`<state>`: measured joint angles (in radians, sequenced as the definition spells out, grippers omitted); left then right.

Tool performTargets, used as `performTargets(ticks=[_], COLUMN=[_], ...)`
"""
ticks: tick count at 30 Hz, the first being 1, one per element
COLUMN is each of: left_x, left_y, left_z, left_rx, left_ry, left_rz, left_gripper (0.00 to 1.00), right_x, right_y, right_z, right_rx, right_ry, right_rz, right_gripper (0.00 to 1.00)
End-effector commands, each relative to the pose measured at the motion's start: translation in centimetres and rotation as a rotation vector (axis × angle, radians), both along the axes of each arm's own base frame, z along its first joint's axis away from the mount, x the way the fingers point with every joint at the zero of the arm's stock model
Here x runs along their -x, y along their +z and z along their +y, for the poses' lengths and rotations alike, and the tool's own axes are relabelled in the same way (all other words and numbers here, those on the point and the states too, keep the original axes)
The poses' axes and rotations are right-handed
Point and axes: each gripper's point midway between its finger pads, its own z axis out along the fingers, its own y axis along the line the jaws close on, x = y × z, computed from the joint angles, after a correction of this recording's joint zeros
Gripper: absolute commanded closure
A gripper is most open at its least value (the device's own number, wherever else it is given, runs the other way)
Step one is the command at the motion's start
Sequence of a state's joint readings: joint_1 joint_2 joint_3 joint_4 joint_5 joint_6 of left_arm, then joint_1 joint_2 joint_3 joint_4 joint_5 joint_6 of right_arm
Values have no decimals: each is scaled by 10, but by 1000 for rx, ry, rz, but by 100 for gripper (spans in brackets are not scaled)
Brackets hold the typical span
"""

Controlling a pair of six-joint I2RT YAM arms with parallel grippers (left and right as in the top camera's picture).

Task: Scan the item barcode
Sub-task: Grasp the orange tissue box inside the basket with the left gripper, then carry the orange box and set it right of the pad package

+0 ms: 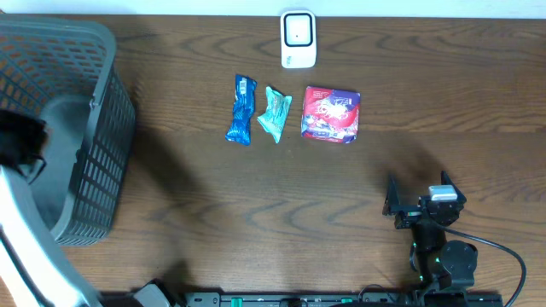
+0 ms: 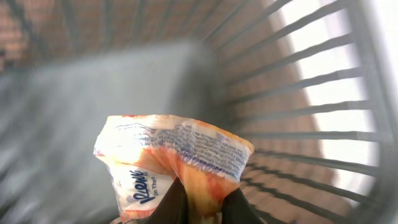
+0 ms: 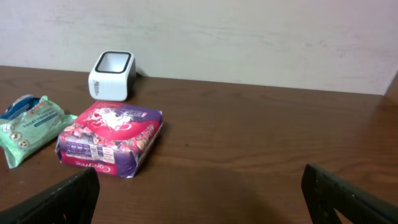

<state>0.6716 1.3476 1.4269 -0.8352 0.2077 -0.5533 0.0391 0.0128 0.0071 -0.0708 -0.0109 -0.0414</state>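
left hand (image 2: 202, 202) clamps tissue pack (image 2: 174, 155), long axis across its jaws.

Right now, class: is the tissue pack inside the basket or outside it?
Inside. The tissue pack, pinched by the left gripper, has the basket's slatted walls and floor all around it.

Right arm (image 1: 431, 223): matt black housings, a pale grey block (image 1: 442, 195) mounted at the wrist, a green light (image 1: 424, 253) glowing near the base, and a black cable (image 1: 510, 260) curving away from it. The right fingers (image 3: 59, 202) are dark, straight-edged slabs. Left arm (image 1: 26, 247): a broad white link ending in a black section (image 1: 19, 141). The left fingers (image 2: 239, 208) are black too.
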Motion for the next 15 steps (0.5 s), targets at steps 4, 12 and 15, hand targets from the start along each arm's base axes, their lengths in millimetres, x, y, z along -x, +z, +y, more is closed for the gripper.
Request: performTargets(ticks=[4, 12, 15], left_x=[-3, 3, 9], left_y=[110, 154, 146], left_z=[-87, -230, -287], left_rx=[-89, -128, -148], left_ry=[-307, -837, -1081], left_rz=[-375, -556, -551], left_gripper=[93, 93, 93], right_x=[0, 0, 0], right_y=[-2, -2, -2], right_z=[-2, -2, -2], right_rx=[12, 12, 12], right_ry=[-7, -7, -7], right_rz=[4, 4, 4], right_gripper=[1, 1, 1])
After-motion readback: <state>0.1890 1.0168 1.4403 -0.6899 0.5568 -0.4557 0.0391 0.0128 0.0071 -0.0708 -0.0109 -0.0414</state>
